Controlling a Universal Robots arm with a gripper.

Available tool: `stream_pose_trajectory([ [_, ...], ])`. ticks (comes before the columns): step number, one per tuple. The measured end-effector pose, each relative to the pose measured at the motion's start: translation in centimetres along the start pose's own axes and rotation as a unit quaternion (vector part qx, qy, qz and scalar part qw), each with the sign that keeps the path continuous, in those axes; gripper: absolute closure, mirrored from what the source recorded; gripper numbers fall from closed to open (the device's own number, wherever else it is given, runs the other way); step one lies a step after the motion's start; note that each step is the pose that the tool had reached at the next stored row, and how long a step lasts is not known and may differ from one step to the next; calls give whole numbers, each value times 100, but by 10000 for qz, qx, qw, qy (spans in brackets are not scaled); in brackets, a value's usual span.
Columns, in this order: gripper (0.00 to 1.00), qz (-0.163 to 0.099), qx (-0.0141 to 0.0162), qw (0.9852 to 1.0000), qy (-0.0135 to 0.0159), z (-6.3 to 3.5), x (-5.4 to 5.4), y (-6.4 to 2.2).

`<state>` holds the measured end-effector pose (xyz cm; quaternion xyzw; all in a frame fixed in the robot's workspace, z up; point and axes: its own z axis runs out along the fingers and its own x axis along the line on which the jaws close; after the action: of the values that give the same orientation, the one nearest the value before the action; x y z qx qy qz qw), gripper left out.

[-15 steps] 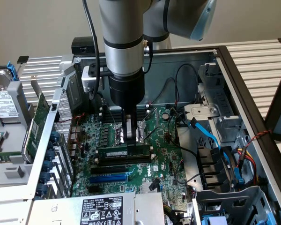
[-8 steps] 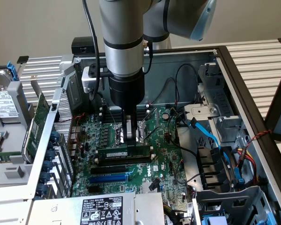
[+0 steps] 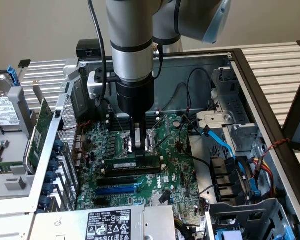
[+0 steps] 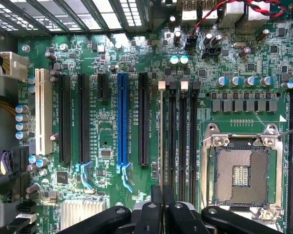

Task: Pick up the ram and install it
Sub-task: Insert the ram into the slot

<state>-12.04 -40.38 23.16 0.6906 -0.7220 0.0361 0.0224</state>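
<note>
Fingers closed near together, seemingly pinching the top edge of the ram about mid-length; the contact itself is partly hidden by the arm.

Computer case: lying open on its side, arm reaching straight down into it.

Circuit board: flat on the case floor, empty black slots just on the near side of the ram.

Ram: directly beneath the fingers, standing on edge, level, at the near slot of the bank. Long axis runs from the exterior view's left to its right, parallel to the slots, sticker face turned to the near side. Whether it is fully seated cannot be judged.
</note>
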Motion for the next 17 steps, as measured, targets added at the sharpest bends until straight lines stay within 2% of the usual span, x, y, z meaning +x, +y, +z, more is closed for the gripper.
stream_pose_trajectory([
  [17, 88, -15, 1, 10000, 3, 19, -11, 5],
])
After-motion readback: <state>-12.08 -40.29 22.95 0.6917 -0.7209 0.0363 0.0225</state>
